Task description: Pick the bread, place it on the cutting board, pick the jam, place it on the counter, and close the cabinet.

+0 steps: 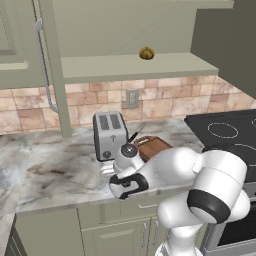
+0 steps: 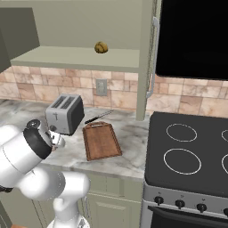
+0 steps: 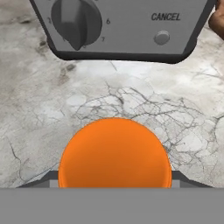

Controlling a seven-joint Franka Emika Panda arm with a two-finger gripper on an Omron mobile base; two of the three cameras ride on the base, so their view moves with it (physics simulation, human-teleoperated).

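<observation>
At six o'clock in the hand view, the jam (image 3: 114, 153) sits between the dark finger tips, pinched by the gripper (image 3: 114, 183) over the counter (image 3: 39, 105), with the toaster (image 3: 122, 26) at twelve o'clock. Set it down upright, short of the toaster. The bread (image 1: 146, 53) sits in the cabinet (image 1: 130, 65); the cutting board (image 2: 101, 140) lies bare.

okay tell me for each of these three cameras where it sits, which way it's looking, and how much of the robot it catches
Left base view: behind the arm's left, looking forward and down at the counter, toaster and open cabinet; white arm at lower right.
Right base view: behind the right, facing the cutting board and stove; arm at lower left.
Hand view: on the hand, over the jam, facing the toaster's front.
Both base views share the bread on the shelf.
</observation>
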